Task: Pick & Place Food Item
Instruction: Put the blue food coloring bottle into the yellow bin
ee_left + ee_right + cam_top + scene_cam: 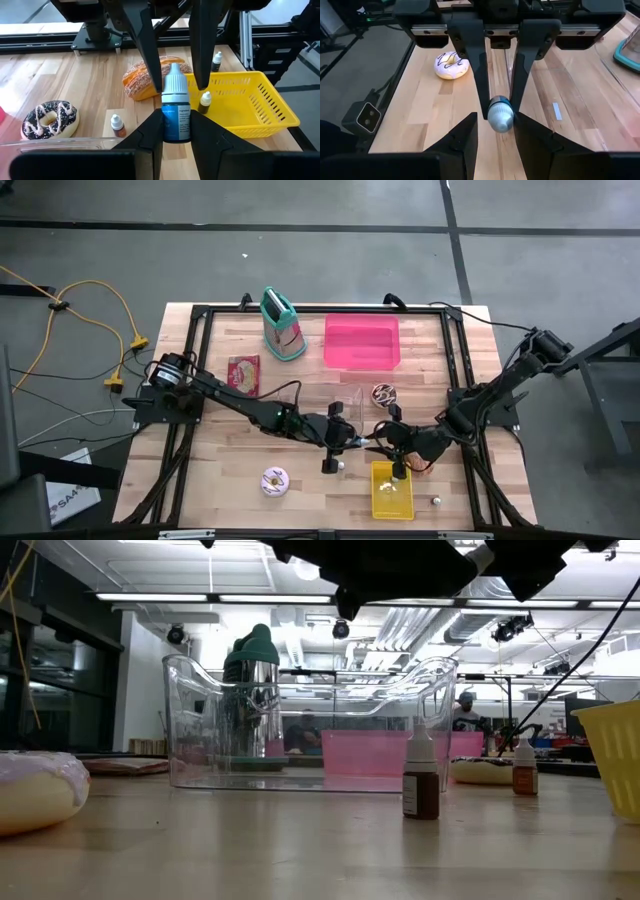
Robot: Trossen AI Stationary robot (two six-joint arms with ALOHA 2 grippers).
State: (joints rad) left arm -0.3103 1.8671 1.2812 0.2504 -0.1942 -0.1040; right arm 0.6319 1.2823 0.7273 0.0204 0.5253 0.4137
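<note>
1. High view: both arms reach toward each other just beside the yellow basket (392,492), on its side facing the pink bin (362,343). The left gripper (352,442) and right gripper (381,448) nearly meet there, tip to tip. The food is untouched, as far as I can judge: a white donut (275,481) lies well apart from the basket, and a chocolate donut (384,393) sits between basket and pink bin.
2. Low view: two small dropper bottles (421,772) stand on the table before a clear container (305,720); the grippers hang above, at the top edge of the frame.
3. Left wrist view: the left fingers (147,131) pinch a blue dropper bottle (175,112) upright by its body, and the right arm's fingers stand open around its cap from across (not yet a two-handed hold). A seeded bun (150,76) lies touching the basket's rim.
4. Right wrist view: the right fingers (479,75) stand open around that bottle's rounded end, so no food has been placed yet.
</note>
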